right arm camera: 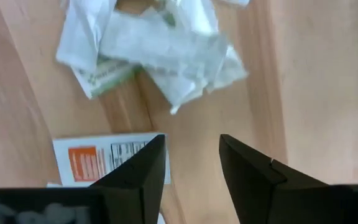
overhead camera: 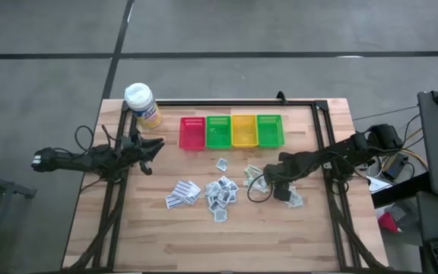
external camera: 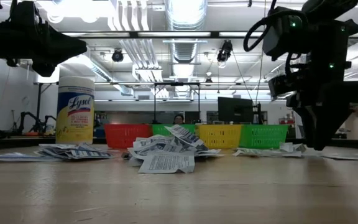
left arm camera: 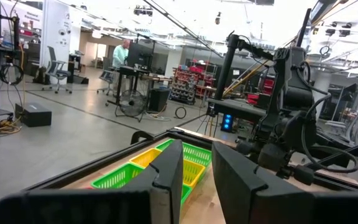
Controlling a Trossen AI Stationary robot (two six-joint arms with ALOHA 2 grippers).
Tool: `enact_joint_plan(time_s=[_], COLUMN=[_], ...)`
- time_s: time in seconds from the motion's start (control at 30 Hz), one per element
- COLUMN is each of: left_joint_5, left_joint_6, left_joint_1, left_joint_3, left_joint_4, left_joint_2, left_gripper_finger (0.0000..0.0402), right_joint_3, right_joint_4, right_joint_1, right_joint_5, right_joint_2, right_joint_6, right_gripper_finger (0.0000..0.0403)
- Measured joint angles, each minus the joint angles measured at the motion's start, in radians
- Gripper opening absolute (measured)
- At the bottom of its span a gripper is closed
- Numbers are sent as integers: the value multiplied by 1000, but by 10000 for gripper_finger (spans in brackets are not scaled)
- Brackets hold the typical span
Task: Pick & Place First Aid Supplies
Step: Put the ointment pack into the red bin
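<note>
1. Two dark arms are reaching over the wooden table (overhead camera: 166, 236); the right gripper (right arm camera: 191, 168) is hanging low over the right part of the table, its fingers standing apart with bare wood between them and nothing held.
2. A sachet with an orange patch (right arm camera: 104, 158) is lying flat just beside one of its fingers, and a crumpled cluster of white packets with green print (right arm camera: 154, 50) is lying a little farther ahead.
3. The first aid supplies (overhead camera: 220, 190) are lying scattered on the table's middle, in front of the bins, with a separate small pile (overhead camera: 182, 192) to their left.
4. The left gripper (left arm camera: 197, 180) is hovering at the table's left edge, fingers partly parted and gripping nothing, near the yellow bottle (overhead camera: 141, 104).
5. Red (overhead camera: 192, 132), green (overhead camera: 218, 131), yellow (overhead camera: 243, 129) and a second green bin (overhead camera: 269, 129) are sitting side by side in a row.
</note>
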Motion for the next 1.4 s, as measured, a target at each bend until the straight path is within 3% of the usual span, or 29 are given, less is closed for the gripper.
enact_joint_plan(time_s=[0.3,0.83,1.07,1.4], left_joint_5=[0,-2,-2,-2], left_joint_6=[0,3,3,3], left_joint_1=[0,0,0,0], left_joint_3=[0,0,0,0], left_joint_4=[0,0,0,0], left_joint_2=[0,0,0,0], left_gripper_finger=[83,83,83,83], right_joint_3=[23,-51,-57,-72], right_joint_4=[-37,5,19,30], right_joint_1=[8,13,13,11], right_joint_5=[-87,-115,-113,-109], right_joint_2=[-1,9,10,10], right_joint_6=[0,10,10,3], right_gripper_finger=[161,160,133,61])
